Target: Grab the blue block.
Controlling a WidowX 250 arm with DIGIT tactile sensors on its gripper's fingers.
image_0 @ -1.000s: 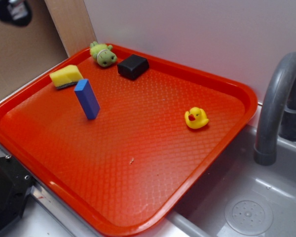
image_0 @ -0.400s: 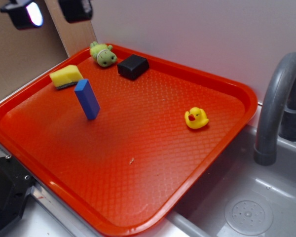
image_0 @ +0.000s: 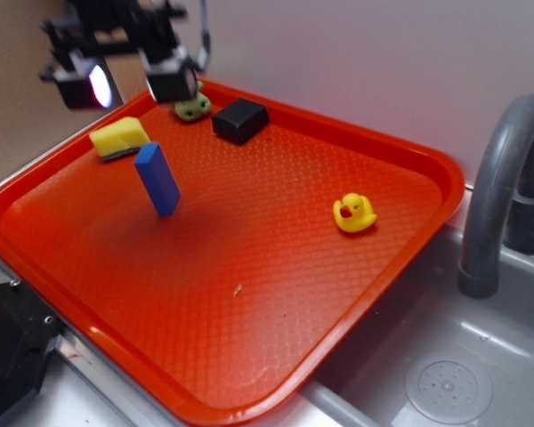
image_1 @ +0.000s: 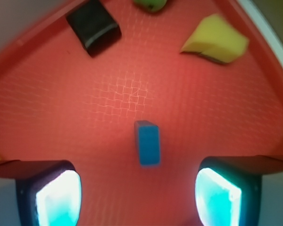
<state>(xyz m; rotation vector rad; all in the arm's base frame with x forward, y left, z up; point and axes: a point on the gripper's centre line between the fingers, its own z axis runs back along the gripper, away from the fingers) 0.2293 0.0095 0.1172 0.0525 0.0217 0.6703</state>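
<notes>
the red tray point(image_0: 400, 240) is seen tilted across a metal worktop point(image_0: 36, 405), with its raised rim close to the grey wall at the back and to the sink point(image_0: 463, 374) and grey faucet point(image_0: 494, 205) on the right side of the exterior view. a wide stretch of bare tray surface lies in front of and to the right of the blue block point(image_0: 157, 179), with only the yellow rubber duck point(image_0: 354, 213) set well apart on it. the blue block is stood on end in the tray's far left part, its long axis roughly upright and leaning slightly, just beside the yellow sponge point(image_0: 119, 138); the black block point(image_0: 240, 120) and a green plush toy point(image_0: 192, 108) are placed near the back rim. the claw point(image_0: 129, 82) is held above the tray's back left corner, pointed downward, with its two fingers point(image_1: 52, 193) spread wide and nothing gripped; in the wrist view the blue block point(image_1: 147, 142) is framed between them, untouched.
</notes>
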